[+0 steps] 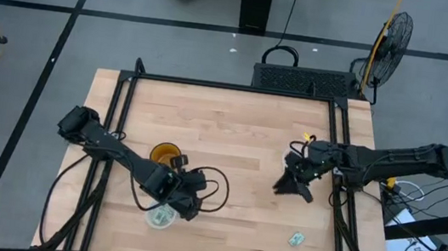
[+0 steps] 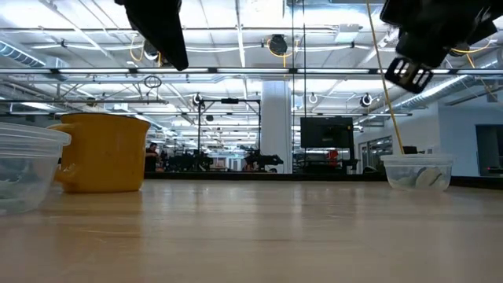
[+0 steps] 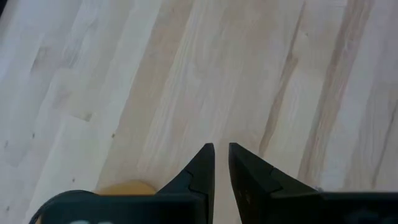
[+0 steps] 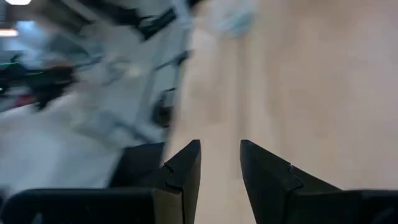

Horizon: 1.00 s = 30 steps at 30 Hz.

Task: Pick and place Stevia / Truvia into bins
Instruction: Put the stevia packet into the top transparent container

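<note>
Bright even overhead light, soft shadows on wood, ceiling-strip glare, right wrist view motion-blurred

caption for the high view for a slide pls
Left gripper beside a clear cup holding packets; right gripper mid-table; one packet left on the table.

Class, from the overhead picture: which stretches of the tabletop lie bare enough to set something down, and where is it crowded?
Bare: the wide strip along the table's far edge, and the middle between the left gripper and right gripper. Crowded: the near-left, where the amber cup and a clear cup flank the left arm. One packet lies near-right.
</note>
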Available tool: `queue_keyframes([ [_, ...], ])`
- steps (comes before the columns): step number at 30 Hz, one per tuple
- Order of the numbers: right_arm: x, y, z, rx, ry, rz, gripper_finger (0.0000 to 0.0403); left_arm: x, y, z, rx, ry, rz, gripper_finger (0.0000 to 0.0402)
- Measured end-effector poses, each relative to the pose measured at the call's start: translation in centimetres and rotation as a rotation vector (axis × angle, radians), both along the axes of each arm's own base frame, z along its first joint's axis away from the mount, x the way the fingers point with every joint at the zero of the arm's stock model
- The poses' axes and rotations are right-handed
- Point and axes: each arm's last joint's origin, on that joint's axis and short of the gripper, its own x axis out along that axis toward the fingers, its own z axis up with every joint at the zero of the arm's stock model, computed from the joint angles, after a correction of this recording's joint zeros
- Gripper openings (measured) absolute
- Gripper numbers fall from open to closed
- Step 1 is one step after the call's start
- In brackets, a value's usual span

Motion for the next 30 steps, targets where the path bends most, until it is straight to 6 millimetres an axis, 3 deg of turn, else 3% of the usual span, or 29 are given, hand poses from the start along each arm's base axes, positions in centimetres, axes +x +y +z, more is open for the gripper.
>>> queue_keyframes([
  [6,-0.5,1.8,2.5,0.070,-0.148,0.080,0.0100,0.0,0.0,0.0,0.002,0.001,-0.002,0.0051],
  [12,-1.8,3.6,7.0,0.079,-0.263,0.143,0.0075,0.1,0.1,0.1,0.048,-0.005,-0.030,0.0051],
  [18,-3.1,5.9,9.6,0.065,-0.357,0.180,0.0045,0.4,0.2,0.2,0.101,-0.058,-0.016,0.0051],
  [22,-3.7,7.5,8.3,0.032,-0.220,0.120,0.0031,0.4,0.3,0.3,0.127,-0.078,0.004,0.0051],
  [30,-5.2,9.5,1.1,0.131,0.449,-0.160,0.0022,0.9,1.1,0.4,0.162,-0.103,0.034,0.0051],
])
